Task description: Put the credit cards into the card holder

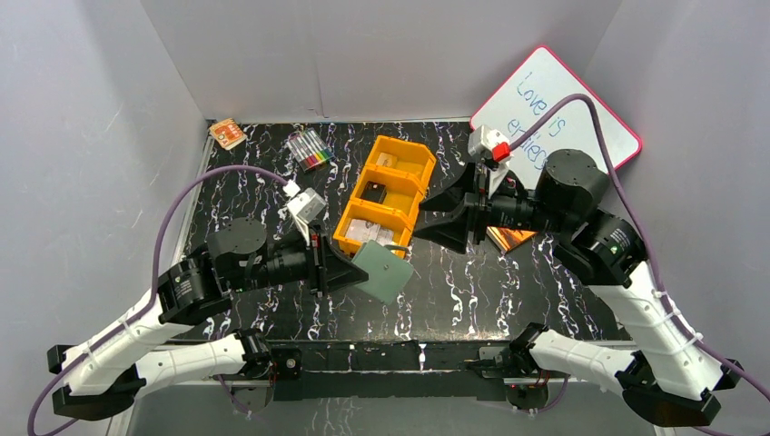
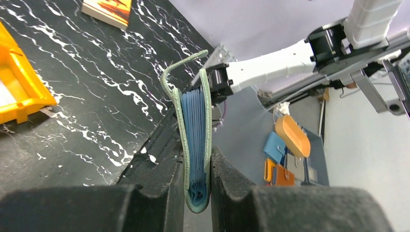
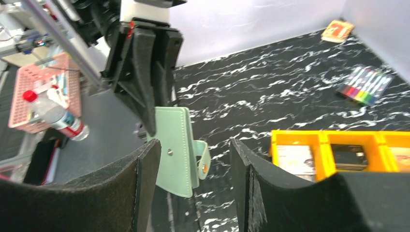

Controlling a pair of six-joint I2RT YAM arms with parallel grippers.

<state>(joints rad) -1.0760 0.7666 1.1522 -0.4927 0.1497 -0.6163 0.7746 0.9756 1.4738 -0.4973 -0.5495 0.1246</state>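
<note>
The card holder (image 1: 382, 271), a sage-green wallet, hangs well above the table's near middle with my left gripper (image 1: 359, 264) shut on it. In the left wrist view the card holder (image 2: 196, 116) stands edge-on between the jaws, blue pockets showing and snap strap loose. My right gripper (image 1: 425, 221) is open beside the orange tray, pointing at the wallet. From the right wrist view the card holder (image 3: 173, 145) lies behind the gap of my right gripper (image 3: 193, 147), untouched. Pale credit cards (image 1: 370, 232) lie in the tray's nearest compartment, and at least two credit cards show there.
The orange three-compartment tray (image 1: 406, 143) sits mid-table with a black item (image 1: 375, 193) in its middle bin. A marker pack (image 1: 309, 150) and a small orange box (image 1: 227, 133) lie at the back left. A whiteboard (image 1: 563, 109) leans at the back right.
</note>
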